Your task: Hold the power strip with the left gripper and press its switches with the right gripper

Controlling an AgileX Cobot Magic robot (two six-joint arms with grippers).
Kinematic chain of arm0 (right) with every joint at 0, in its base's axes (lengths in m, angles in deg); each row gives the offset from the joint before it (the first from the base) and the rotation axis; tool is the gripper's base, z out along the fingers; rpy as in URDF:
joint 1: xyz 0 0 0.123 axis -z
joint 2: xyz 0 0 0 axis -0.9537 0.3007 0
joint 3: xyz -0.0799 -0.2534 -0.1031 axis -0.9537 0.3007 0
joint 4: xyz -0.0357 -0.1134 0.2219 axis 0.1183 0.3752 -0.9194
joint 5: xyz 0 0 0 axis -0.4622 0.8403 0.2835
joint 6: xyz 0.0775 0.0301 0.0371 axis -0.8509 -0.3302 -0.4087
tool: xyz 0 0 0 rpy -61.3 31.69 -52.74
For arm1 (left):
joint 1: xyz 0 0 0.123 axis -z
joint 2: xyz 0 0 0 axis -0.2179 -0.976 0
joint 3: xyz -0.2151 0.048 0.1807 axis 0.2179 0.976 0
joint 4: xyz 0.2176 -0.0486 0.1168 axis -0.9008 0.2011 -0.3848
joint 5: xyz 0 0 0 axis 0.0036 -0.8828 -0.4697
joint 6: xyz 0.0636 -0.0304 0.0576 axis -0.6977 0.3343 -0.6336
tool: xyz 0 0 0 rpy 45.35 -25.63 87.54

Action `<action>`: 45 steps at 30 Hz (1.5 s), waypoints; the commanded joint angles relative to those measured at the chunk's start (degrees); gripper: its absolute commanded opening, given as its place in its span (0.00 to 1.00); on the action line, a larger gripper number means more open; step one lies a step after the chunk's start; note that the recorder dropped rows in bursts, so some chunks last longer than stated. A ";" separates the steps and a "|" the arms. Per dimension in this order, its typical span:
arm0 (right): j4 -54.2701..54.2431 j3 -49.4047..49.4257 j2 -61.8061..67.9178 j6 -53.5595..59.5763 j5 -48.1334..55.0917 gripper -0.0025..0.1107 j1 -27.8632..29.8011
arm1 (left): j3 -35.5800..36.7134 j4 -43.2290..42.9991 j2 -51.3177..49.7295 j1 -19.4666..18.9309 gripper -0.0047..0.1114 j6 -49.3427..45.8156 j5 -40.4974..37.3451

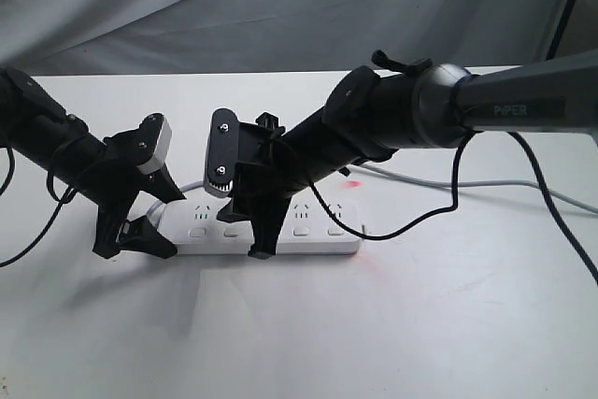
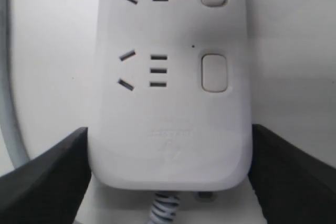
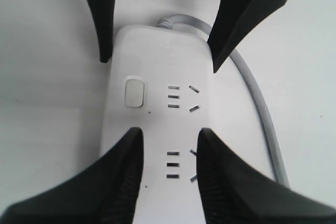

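The white power strip (image 1: 313, 223) lies flat on the table. My left gripper (image 1: 161, 221) is shut on its cord end. In the left wrist view its black fingers (image 2: 52, 177) press both sides of the strip (image 2: 168, 103), next to the first switch (image 2: 213, 72). My right gripper (image 1: 254, 231) stands over the second socket group, open. In the right wrist view the right gripper (image 3: 169, 132) has a narrow gap over the sockets. One of its fingertips (image 3: 128, 150) hides the second switch; whether it touches is unclear. The first switch (image 3: 134, 93) shows beyond it.
The thin grey cord (image 3: 262, 108) curves away from the strip's held end. A grey cable (image 1: 486, 182) and a black cable (image 1: 439, 207) trail across the white table (image 1: 420, 324) on the right. A red glow (image 1: 353, 182) shows behind the strip's right end.
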 commanded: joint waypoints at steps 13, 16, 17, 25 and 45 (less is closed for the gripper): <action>-0.84 0.14 1.21 1.00 -1.71 0.31 0.42 | -0.10 -0.41 0.12 0.24 0.65 0.40 0.64; -1.11 0.14 1.65 1.04 -1.71 0.31 0.42 | -0.10 -0.41 0.12 0.24 0.65 0.40 0.64; -1.35 0.14 1.77 1.04 -1.71 0.31 0.42 | -0.10 -0.41 0.12 0.24 0.65 0.40 0.64; -1.35 0.14 1.90 1.04 -1.23 0.31 0.42 | -0.10 -0.41 0.12 0.24 0.65 0.40 0.64; -0.21 0.86 5.06 1.92 -0.05 0.31 0.52 | -0.10 -0.41 0.12 0.24 0.65 0.40 0.64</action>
